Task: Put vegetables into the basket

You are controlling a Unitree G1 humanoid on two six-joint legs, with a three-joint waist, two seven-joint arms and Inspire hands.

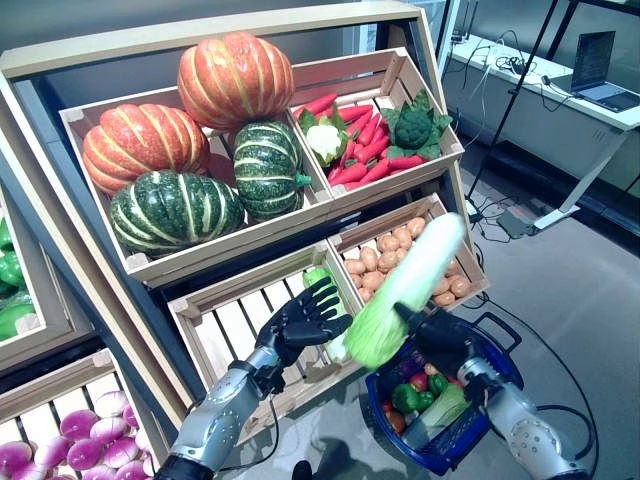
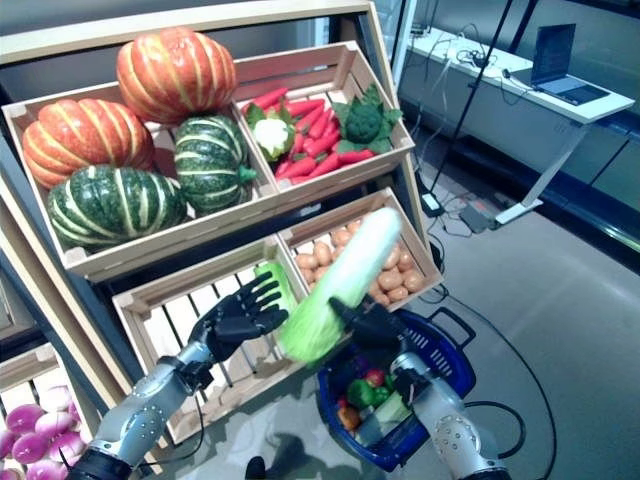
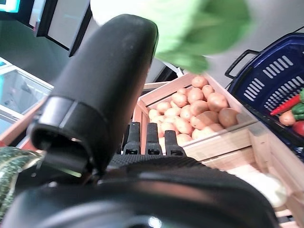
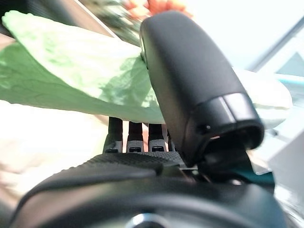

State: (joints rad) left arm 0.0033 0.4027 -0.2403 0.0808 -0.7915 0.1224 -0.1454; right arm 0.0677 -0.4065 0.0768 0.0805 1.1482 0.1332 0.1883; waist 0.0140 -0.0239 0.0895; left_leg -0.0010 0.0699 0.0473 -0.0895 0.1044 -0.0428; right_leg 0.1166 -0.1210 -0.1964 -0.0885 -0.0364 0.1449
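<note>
Cabbage, a long pale-green napa one [image 1: 405,290], is held tilted above the front of the slanted wooden crate shelf [image 1: 100,300], just left of the dark blue plastic basket [image 1: 495,425] on the floor. Up top sit orange and green striped pumpkins [image 1: 175,150], and a crate of brown potatoes [image 1: 385,255] lies right behind the cabbage. Right hand [image 1: 440,335] is clamped round the cabbage's leafy end. Left hand [image 1: 300,320] is next to it, fingers spread, holding nothing.
</note>
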